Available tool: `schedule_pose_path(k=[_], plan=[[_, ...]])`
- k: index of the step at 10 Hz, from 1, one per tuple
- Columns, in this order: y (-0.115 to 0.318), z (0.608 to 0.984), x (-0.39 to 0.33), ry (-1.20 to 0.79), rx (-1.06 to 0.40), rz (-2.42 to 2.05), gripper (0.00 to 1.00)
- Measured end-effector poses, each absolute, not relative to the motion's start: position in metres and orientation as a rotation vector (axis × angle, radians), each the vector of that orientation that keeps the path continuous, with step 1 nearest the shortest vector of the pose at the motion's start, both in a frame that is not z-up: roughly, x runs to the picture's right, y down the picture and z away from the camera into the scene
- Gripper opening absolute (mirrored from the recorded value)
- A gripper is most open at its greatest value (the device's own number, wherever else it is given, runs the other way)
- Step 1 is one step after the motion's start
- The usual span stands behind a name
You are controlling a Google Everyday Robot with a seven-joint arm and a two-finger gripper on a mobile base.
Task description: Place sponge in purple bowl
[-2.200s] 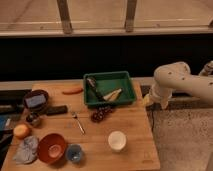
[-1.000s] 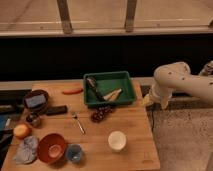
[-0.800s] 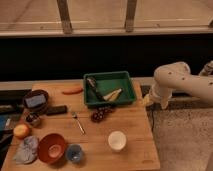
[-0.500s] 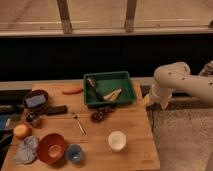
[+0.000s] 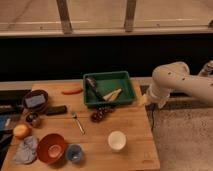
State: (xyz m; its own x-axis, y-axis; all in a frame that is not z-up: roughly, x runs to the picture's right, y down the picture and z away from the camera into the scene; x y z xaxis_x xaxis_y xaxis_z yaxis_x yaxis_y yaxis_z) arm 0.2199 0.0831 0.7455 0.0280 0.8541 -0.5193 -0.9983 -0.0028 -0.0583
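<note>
The purple bowl [image 5: 44, 93] sits at the far left of the wooden table [image 5: 135, 130]. A flat blue-grey block, which looks like the sponge [image 5: 34, 101], lies inside it. My white arm [image 5: 172, 80] reaches in from the right. The gripper [image 5: 145, 100] hangs well up at the table's right edge, just right of the green tray [image 5: 107, 75] and far from the bowl. A yellowish part shows at its tip. Nothing can be made out in its grasp.
The green tray holds a dark utensil and a pale yellow item. Also on the table are a red-orange carrot-like thing [image 5: 72, 91], dark grapes [image 5: 98, 115], a fork [image 5: 77, 122], a white cup [image 5: 116, 140], an orange-red bowl [image 5: 51, 147], a small blue cup [image 5: 74, 153], a grey cloth [image 5: 25, 150] and an orange fruit [image 5: 21, 131].
</note>
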Motion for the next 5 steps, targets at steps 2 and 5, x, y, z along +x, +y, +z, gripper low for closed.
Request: schedule_pose_path(k=[2,5], plan=[[0.07,0.745,0.179,0.327,-0.477,1.434,0.62],[0.056,0.747,0.105,0.257,-0.487,1.296,0.62]])
